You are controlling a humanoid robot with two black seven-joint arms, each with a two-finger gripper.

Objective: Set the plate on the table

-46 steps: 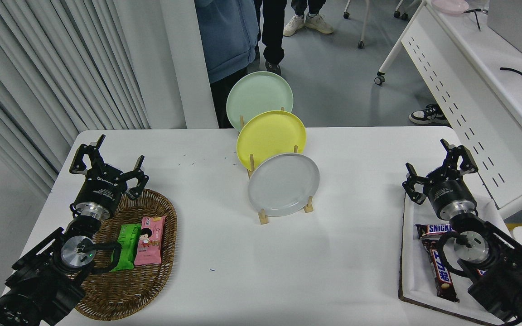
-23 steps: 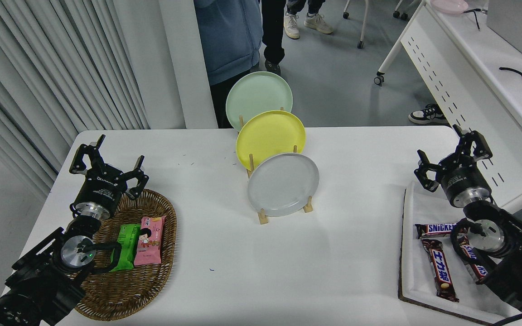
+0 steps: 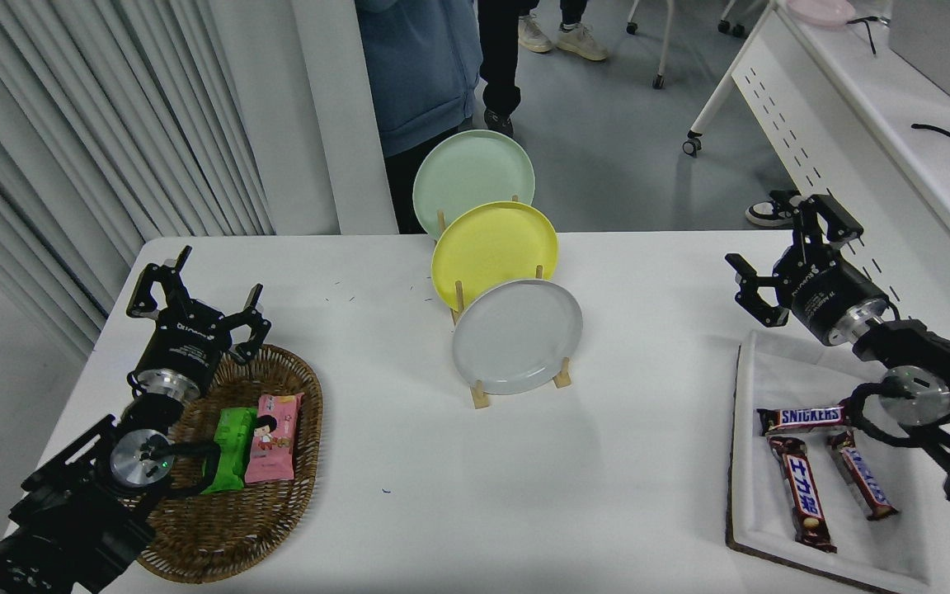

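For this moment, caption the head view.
Open right gripper hangs right of the racked grey plate; left gripper parked over the basket.

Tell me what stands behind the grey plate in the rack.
Behind the grey plate stands the yellow plate, then the mint green plate, all in the wooden rack. Each hides the lower part of the next.

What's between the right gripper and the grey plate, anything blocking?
Nothing visible. The right gripper is open above the table's right side, and only bare tabletop lies between it and the grey plate, which stands frontmost in the wooden rack. The yellow plate sits behind it, out of the way.
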